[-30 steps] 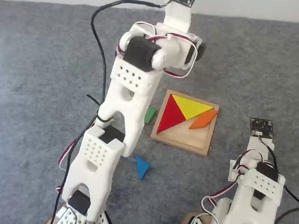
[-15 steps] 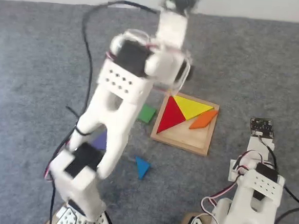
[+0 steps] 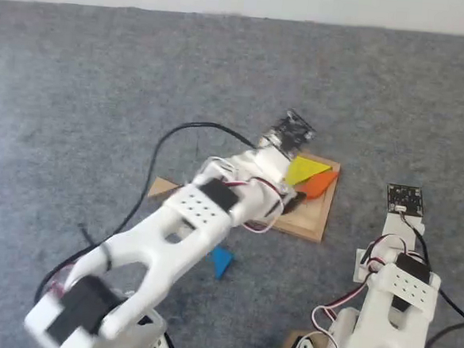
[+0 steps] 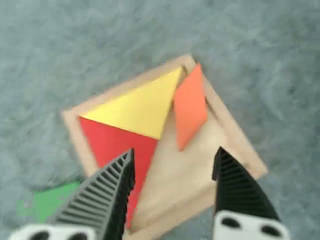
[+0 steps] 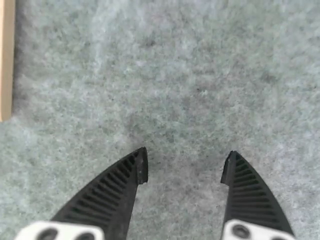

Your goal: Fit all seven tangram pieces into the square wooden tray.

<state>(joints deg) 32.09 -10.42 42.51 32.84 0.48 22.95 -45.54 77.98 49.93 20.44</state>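
Note:
The square wooden tray holds a yellow triangle, a red triangle and an orange parallelogram; the rest of its floor is bare. My left gripper hangs open over that bare part with nothing between its fingers. In the high view the left arm lies low across the tray, leaving the yellow triangle and orange parallelogram showing. A green piece lies on the carpet just outside the tray. A blue triangle lies in front of the tray. My right gripper is open over bare carpet.
Grey carpet covers the table. A tan flat corner pokes out from under the left arm. The right arm stands at the front right, with the tray's edge off to one side of its gripper.
The left arm has swung down from a raised pose and now lies low over the tray, covering the red triangle and green piece in the high view. The right arm has not moved.

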